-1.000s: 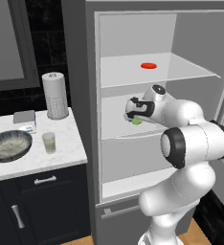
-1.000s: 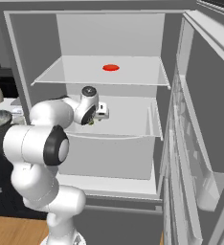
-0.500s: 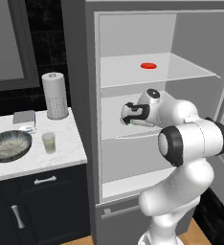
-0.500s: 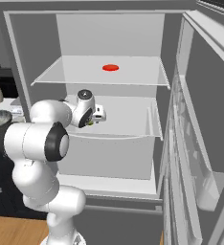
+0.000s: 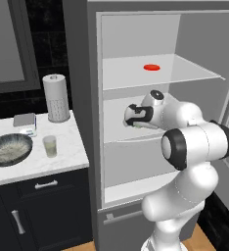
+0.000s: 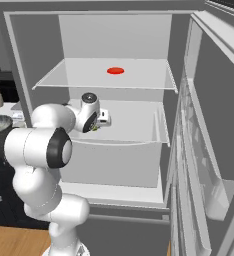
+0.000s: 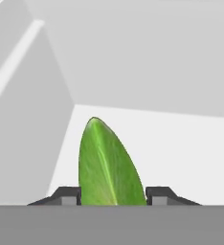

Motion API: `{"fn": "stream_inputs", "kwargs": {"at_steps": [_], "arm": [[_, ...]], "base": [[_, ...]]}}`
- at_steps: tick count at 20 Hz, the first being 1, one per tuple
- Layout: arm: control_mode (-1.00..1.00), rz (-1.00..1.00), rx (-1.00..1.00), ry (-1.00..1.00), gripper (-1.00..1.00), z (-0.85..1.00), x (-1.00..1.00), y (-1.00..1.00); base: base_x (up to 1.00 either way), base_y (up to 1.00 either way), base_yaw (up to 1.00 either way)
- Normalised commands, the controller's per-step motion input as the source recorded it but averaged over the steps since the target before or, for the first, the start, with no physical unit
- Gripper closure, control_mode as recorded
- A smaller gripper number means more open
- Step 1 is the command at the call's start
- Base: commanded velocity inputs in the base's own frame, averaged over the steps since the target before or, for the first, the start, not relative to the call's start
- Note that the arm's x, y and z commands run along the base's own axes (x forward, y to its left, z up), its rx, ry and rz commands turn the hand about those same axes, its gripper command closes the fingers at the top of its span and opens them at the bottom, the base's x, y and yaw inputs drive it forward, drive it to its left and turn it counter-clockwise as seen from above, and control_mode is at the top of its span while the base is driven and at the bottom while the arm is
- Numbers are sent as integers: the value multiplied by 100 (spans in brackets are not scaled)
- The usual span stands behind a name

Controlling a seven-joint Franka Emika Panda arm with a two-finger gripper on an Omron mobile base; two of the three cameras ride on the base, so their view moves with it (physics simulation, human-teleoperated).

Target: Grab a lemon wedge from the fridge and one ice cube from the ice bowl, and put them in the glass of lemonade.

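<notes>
**Lemon wedge between the finger tips, on the middle shelf of the fridge**

The fridge (image 5: 82, 98) stands open and the arm reaches into it at the middle shelf (image 6: 134, 130). In the hand view the lemon wedge (image 7: 109, 165) stands directly between the two dark finger tips — one tip (image 7: 68, 195) is at its left edge and the other at its right edge, and both seem to touch it. Its pointed end shows away from the hand, toward the back wall of the fridge. The fingers are at a narrow opening, about as wide as the wedge; if they already press it firmly, I cannot tell from these pictures.

In the right base view the gripper (image 6: 100, 122) is low over the front part of the shelf, and a small spot of yellow-green is visible just under the hand. In the left base view the gripper (image 5: 131, 119) is near the left inner wall of the fridge.

A flat red disc (image 5: 151, 67) lies on the upper shelf, well apart from the hand.

On the counter (image 5: 67, 157) left of the fridge — the glass of lemonade (image 5: 50, 146) stands near the ice bowl (image 5: 9, 149), to its right, and the paper-towel roll (image 5: 56, 98) is behind them.
</notes>
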Motion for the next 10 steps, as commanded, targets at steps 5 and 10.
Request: {"fn": "stream_inputs", "kwargs": {"at_steps": [5,10], "arm": [[-100,0,1,-1,100,0,-26,0],[-100,-2,2,-9,100,13,-100,-1]], "base": [[0,0,0],[0,0,0]]}}
